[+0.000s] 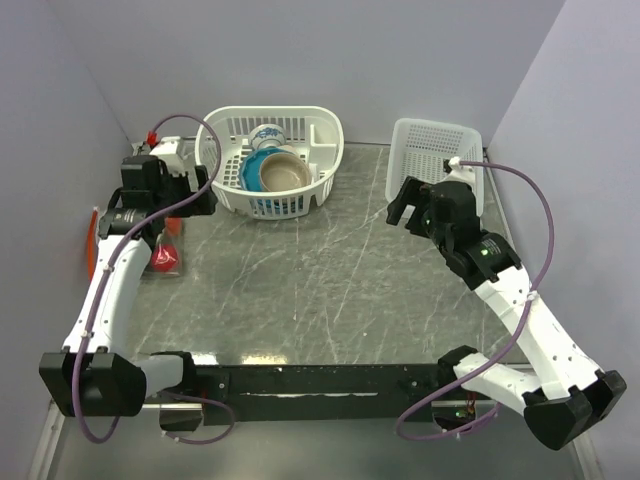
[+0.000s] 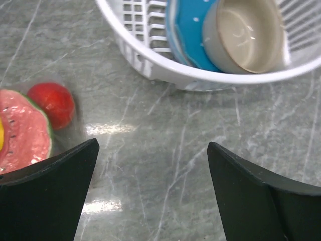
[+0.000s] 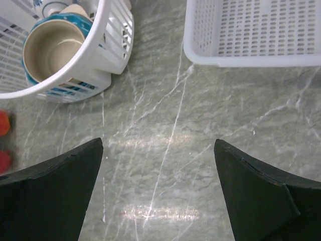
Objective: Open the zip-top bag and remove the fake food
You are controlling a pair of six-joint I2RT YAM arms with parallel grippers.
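ok, left gripper (image 2: 153,145) hangs empty over bare table (image 2: 165,165), fingers spread wide. just left of it the fake food (image 2: 51,103), a red round piece against a pink green-rimmed slice (image 2: 22,133), lies in the clear zip-top bag (image 1: 92,248). its red strip is on the side away from the gripper, and zip state cannot be told. ahead sits the white basket (image 2: 200,75) with a blue bowl (image 2: 188,35) and a beige bowl (image 2: 246,32). right gripper (image 3: 158,143) is also wide and empty, well apart from the bag, with the perforated tray (image 3: 251,55) ahead-right of it.
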